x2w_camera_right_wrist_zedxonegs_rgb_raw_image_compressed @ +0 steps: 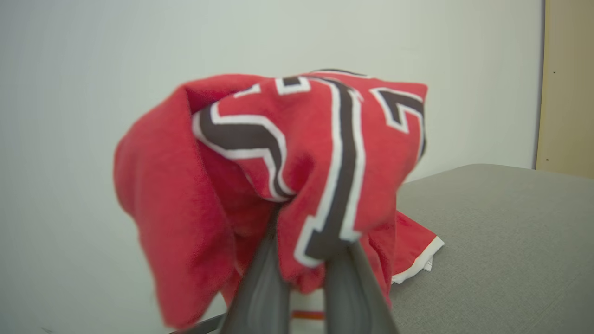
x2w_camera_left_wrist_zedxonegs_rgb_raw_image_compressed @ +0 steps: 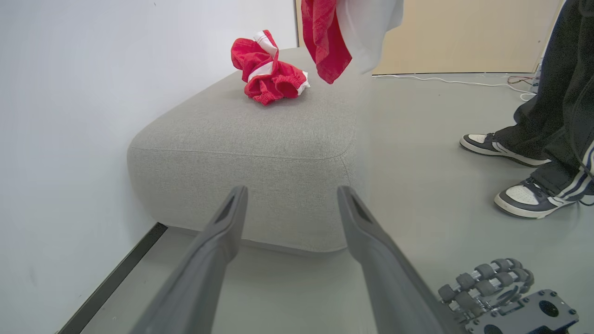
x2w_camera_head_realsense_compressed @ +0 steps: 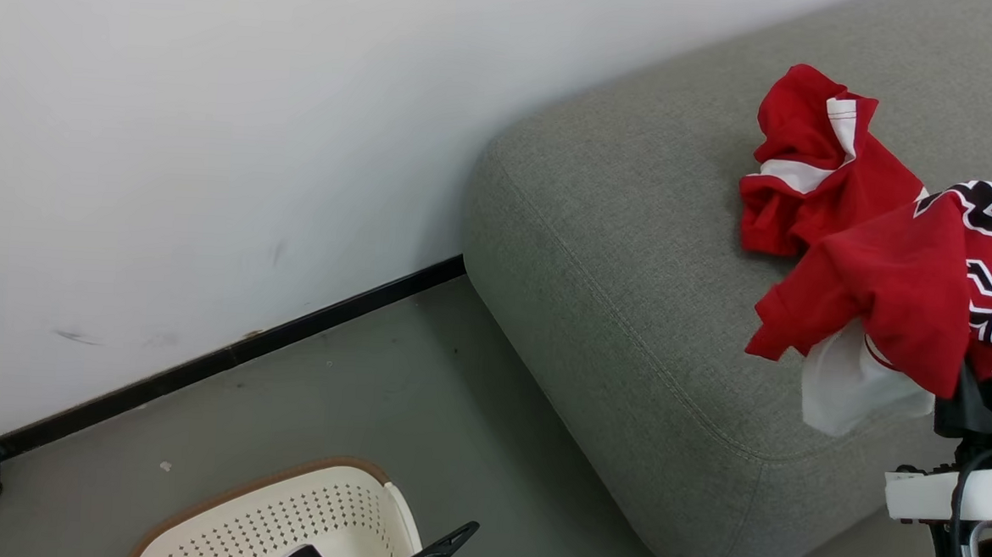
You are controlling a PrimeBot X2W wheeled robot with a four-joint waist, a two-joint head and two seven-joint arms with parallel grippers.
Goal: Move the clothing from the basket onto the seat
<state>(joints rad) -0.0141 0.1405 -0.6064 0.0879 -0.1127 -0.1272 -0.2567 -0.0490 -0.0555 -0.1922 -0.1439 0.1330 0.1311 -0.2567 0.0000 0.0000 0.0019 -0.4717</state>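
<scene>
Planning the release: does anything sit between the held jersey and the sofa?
Nothing visible does. The jersey hangs from the right pincer over bare sofa; the shorts lie apart, nearer the wall.

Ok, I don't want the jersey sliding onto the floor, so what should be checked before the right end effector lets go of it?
1. Grip: the jersey is bunched around the right end effector: ok.
2. Drop spot: the jersey hangs near the front edge of the seat; whether it is far enough in: cannot tell.
3. The shorts already lie on the seat: ok.
4. The left end effector is open, empty, low before the seat: ok.
5. The basket emptied: cannot tell, its floor is mostly out of frame.
6. A person's shoes stand apart from the seat: ok.
</scene>
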